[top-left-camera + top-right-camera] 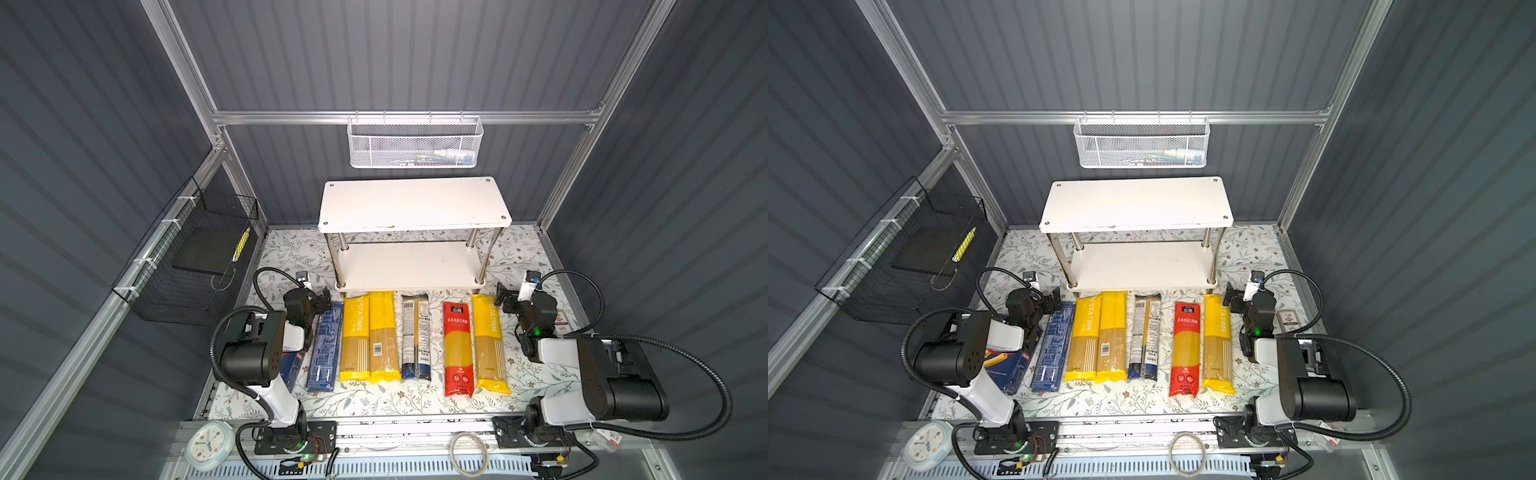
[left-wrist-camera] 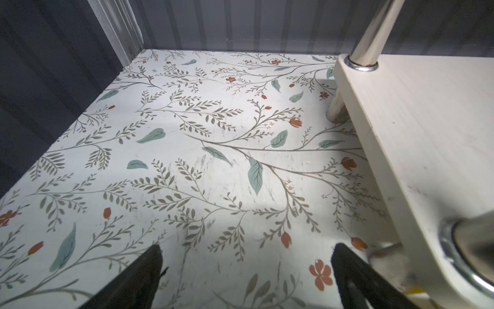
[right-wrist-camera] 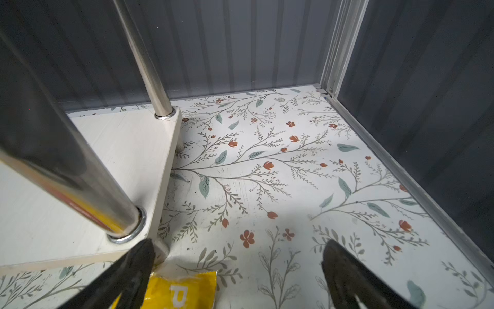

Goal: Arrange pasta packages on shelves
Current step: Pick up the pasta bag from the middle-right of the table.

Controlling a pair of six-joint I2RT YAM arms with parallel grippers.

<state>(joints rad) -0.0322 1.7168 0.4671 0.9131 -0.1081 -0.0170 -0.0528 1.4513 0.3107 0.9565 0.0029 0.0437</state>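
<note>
1. Lying flat, side by side on the floral table [image 1: 374, 401], the pasta packages [image 1: 383, 336] form a row just in front of the shelves [image 1: 411, 203]. From my left: a narrow blue box [image 1: 325, 347], two yellow bags, a grey-and-dark-blue bag [image 1: 415, 336], a red bag [image 1: 458, 349], one more yellow bag.
2. The wide blue Barilla box [image 1: 1009, 368] lies partly hidden under my left arm [image 1: 963, 353].
3. My left gripper [image 2: 247, 248] hovers by the shelves' left front corner, jaws spread wide, holding nothing.
4. My right gripper [image 3: 239, 243] is likewise released, by the right front corner.
</note>
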